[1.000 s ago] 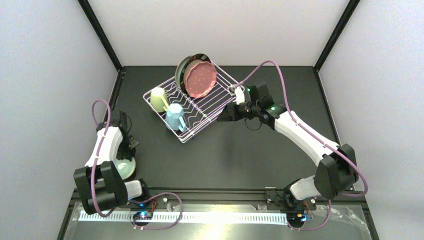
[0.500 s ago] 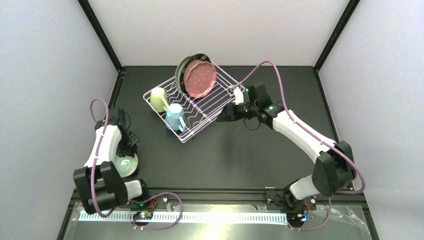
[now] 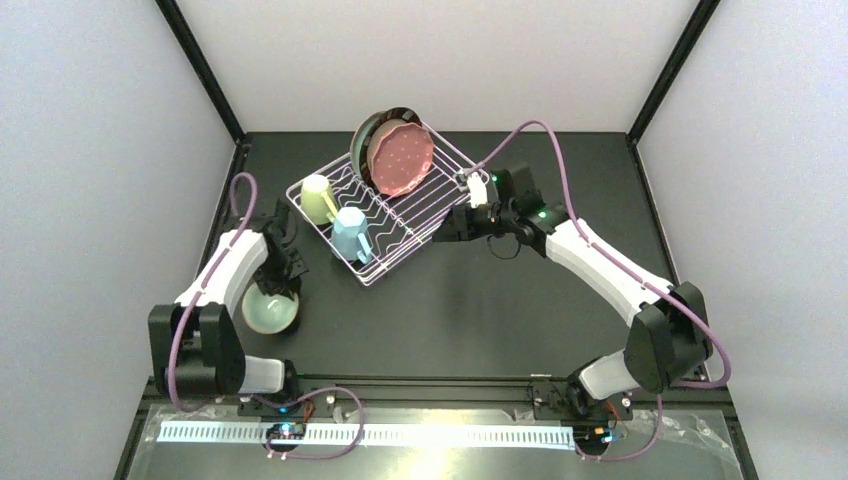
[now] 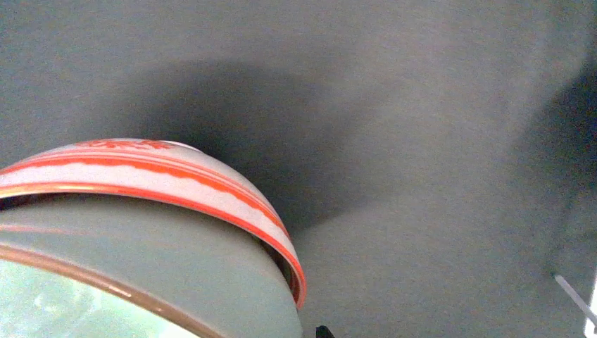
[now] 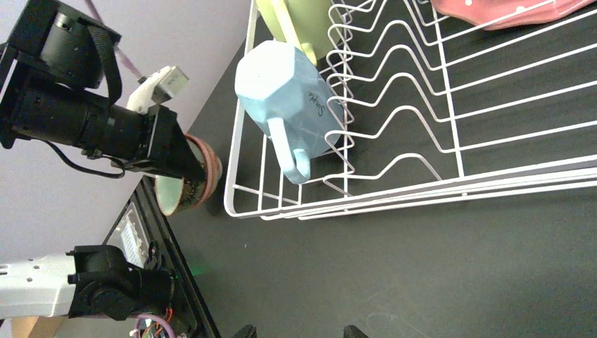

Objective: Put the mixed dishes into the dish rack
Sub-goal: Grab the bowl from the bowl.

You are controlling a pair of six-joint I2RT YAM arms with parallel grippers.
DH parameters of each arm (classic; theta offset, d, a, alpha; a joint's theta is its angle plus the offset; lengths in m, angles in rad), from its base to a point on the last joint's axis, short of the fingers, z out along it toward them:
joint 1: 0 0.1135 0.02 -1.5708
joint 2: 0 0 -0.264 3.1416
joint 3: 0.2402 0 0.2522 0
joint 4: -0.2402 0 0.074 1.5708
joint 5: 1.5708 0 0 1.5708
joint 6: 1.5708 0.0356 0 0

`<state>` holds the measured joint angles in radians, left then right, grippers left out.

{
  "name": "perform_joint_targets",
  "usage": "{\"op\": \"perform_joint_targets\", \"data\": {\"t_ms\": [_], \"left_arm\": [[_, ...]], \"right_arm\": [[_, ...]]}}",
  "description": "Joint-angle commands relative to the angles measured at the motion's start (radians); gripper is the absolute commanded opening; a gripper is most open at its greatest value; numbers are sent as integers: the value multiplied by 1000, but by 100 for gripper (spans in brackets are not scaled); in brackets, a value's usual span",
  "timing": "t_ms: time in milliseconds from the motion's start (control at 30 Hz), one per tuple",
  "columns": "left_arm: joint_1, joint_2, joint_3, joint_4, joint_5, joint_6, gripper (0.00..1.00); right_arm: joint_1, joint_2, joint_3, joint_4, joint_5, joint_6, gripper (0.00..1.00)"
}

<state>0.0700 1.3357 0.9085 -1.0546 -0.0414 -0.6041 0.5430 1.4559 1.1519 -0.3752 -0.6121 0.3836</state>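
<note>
My left gripper (image 3: 281,288) is shut on the rim of two nested small bowls (image 3: 268,310). The mint one (image 4: 141,267) sits inside the red-striped one (image 4: 176,176). They hang tilted just left of the dish rack's near corner, and the bowls (image 5: 189,184) also show in the right wrist view. The dish rack (image 3: 420,215) holds a pink speckled plate (image 3: 403,158), a dark-rimmed green plate (image 3: 364,140), a pale green mug (image 3: 317,198) and a light blue mug (image 3: 350,235). My right gripper (image 3: 450,225) hovers open and holds nothing by the rack's right side, its fingertips apart over bare mat (image 5: 297,332).
The rack's (image 5: 422,190) wavy divider wires between the blue mug (image 5: 285,91) and the pink plate (image 5: 507,10) carry nothing. Black frame posts rise at the table's back corners. A lit strip runs along the near edge by the arm bases.
My left arm has swung forward and right, carrying the bowls from beside its base toward the rack's near corner. The right arm has barely moved.
</note>
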Motion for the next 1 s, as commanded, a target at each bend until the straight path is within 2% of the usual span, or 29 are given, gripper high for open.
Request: {"op": "perform_joint_targets", "data": {"t_ms": [0, 200, 667, 967], "left_arm": [[-125, 59, 74, 3, 80, 9, 1], [-227, 75, 73, -41, 75, 11, 1], [-426, -51, -56, -172, 104, -20, 1], [-458, -40, -41, -192, 52, -25, 1]], "right_arm": [[-5, -1, 31, -4, 15, -2, 70], [-5, -23, 28, -20, 34, 4, 70], [-5, -65, 19, -36, 67, 29, 70], [-5, -71, 19, -40, 69, 28, 70]]}}
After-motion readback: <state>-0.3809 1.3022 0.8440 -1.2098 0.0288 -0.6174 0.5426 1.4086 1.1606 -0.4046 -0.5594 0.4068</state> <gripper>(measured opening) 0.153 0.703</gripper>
